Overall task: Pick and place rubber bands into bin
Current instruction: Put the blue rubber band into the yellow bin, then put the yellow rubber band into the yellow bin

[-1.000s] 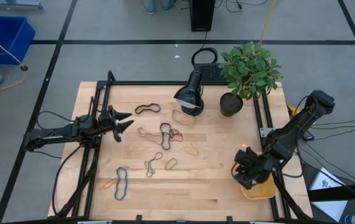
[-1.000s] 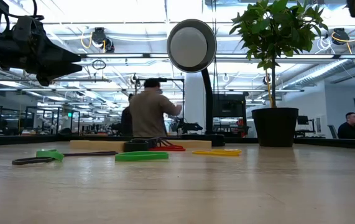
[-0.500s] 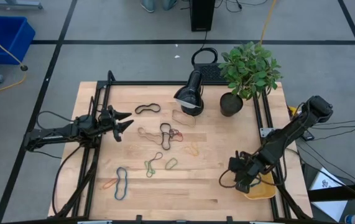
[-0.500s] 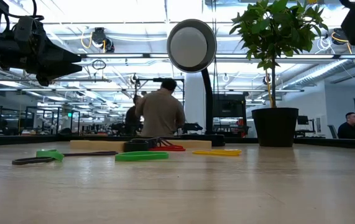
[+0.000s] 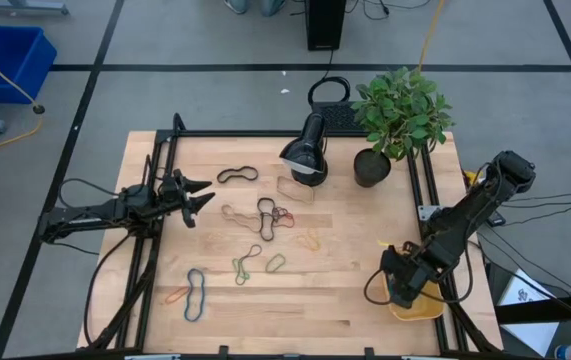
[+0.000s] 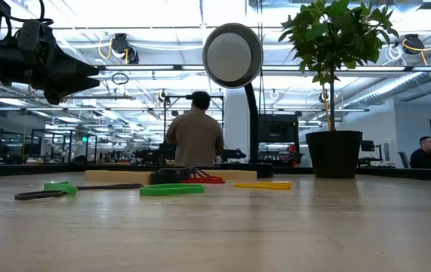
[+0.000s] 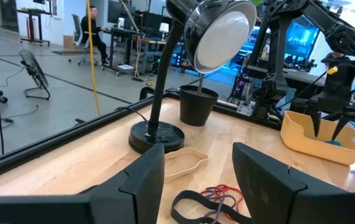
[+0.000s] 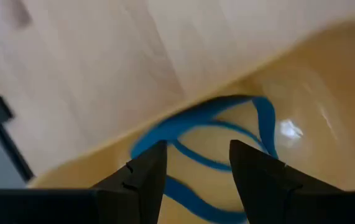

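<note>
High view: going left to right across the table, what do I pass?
Left gripper → blue rubber band → black rubber band → lamp → potted plant → right gripper over the bin.

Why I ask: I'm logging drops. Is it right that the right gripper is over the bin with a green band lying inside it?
Not quite: the band in the bin is blue, not green, as the right wrist view shows. The right gripper is indeed over the bin, its jaws open.
</note>
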`<state>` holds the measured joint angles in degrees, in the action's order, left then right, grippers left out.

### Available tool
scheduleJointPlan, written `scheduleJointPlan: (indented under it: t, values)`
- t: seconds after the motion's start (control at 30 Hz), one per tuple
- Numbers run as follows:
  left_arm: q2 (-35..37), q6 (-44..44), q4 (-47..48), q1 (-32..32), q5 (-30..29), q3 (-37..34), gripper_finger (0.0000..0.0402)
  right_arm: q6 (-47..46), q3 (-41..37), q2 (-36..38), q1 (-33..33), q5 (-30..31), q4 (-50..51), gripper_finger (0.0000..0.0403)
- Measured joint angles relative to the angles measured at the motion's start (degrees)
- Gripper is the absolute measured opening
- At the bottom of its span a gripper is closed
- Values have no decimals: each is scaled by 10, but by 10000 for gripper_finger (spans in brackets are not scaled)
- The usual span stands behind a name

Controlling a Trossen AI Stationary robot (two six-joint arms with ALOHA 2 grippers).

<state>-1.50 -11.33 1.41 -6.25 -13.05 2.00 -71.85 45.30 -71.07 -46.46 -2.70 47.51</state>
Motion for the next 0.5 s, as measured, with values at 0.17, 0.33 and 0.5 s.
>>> scheduleJointPlan:
  t: [0.17, 0.33, 0.5]
  values:
    - [0, 0, 0, 0, 0, 0, 196, -10, 0, 0, -2, -3, 23, 173]
    - [0, 2, 0, 0, 0, 0, 196, -33, 0, 2, 0, 14, 56, 173]
    - [0, 3, 0, 0, 0, 0, 196, -68, 14, 23, 1, 63, 88, 172]
